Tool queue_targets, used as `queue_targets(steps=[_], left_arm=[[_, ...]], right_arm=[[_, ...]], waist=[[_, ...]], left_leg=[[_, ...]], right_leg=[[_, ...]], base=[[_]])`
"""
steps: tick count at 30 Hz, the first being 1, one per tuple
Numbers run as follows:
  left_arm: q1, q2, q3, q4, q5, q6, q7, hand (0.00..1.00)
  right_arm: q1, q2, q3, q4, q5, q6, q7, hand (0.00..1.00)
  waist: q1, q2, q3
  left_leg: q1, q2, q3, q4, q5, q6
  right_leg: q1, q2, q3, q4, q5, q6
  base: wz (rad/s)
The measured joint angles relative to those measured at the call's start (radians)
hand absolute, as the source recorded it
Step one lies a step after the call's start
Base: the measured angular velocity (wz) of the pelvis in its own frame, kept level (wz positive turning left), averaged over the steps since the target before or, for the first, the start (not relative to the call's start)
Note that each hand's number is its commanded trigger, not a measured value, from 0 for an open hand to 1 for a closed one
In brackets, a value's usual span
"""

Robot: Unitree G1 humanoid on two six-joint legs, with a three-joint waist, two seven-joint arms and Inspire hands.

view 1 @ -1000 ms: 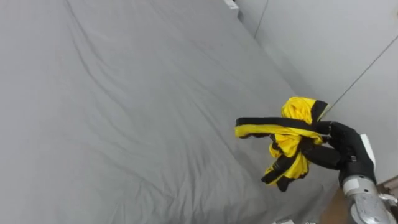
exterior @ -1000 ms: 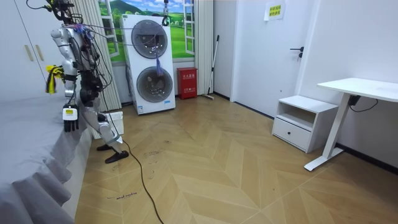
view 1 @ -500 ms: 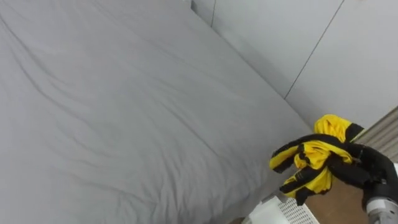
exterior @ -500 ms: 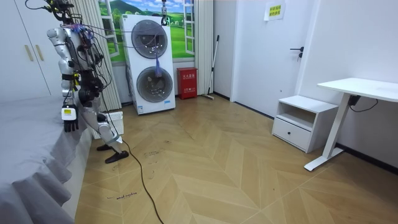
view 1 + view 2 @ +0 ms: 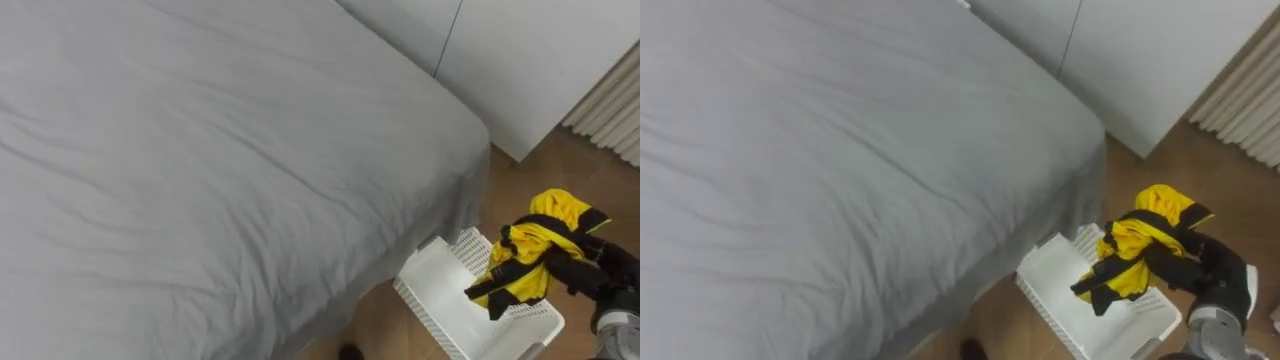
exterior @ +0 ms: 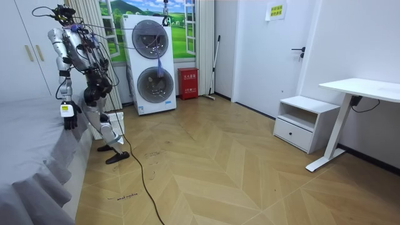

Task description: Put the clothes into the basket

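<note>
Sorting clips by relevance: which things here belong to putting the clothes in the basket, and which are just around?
Job: yellow-and-black garment, held in the right hand; white basket beside the bed.
Just around: grey bed; washer-dryer stack; nightstand; desk.

We see a grey-sheeted bed (image 5: 200, 150), light herringbone wood floor (image 6: 219, 175), stacked white washer-dryer (image 6: 150, 62), white desk (image 6: 365, 89), and white nightstand (image 6: 300, 122).

- The yellow garment (image 5: 527, 258) hides the basket's (image 5: 432, 288) right side from me — the bottom edge clips its front.
- Left hand (image 6: 67, 114), room view — too small to read.
</note>
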Motion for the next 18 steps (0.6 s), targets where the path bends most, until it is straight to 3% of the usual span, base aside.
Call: queue_targets(steps=[5,6,7,12,18], left_arm=[[-0.045,0.004,-0.022,-0.002,-0.069,-0.018,0.0,0.0],[-0.045,0.004,-0.022,-0.003,-0.08,-0.021,0.0,0.0],[-0.045,0.005,-0.023,-0.01,-0.091,-0.024,0.0,0.0],[-0.049,0.006,-0.023,-0.04,-0.115,-0.032,0.001,0.0],[-0.05,0.006,-0.033,-0.05,-0.117,-0.046,0.002,0.0]], right_arm=[[-0.076,-0.008,0.055,0.106,0.076,-0.016,-0.031,1.0],[-0.083,-0.008,0.062,0.116,0.087,-0.016,-0.037,0.64],[-0.094,-0.009,0.074,0.135,0.106,-0.017,-0.046,0.0],[-0.101,-0.01,0.095,0.181,0.142,-0.025,-0.064,0.0],[-0.107,-0.01,0.094,0.227,0.146,-0.039,-0.082,0.0]], waist=[[0.041,0.003,0.0003],[0.042,0.003,0.0003],[0.047,0.003,0.0003],[0.068,0.003,-0.0002],[0.079,-0.001,-0.0013]], left_leg=[[-0.065,-0.008,-0.002,0.007,0.017,0.003],[-0.07,-0.008,-0.002,0.007,0.018,0.003],[-0.08,-0.008,-0.003,0.007,0.02,0.004],[-0.115,-0.01,-0.013,0.009,0.026,0.004],[-0.128,-0.021,-0.034,0.015,0.044,0.011]], right_leg=[[-0.064,-0.007,0.002,0.007,0.016,-0.006],[-0.068,-0.008,0.002,0.006,0.017,-0.005],[-0.076,-0.009,0.001,0.005,0.019,-0.005],[-0.108,-0.018,-0.006,0.008,0.026,-0.013],[-0.117,-0.03,-0.016,0.008,0.022,-0.009]], base=[[0.04],[0.03],[0.0],[0.07],[0.09]])
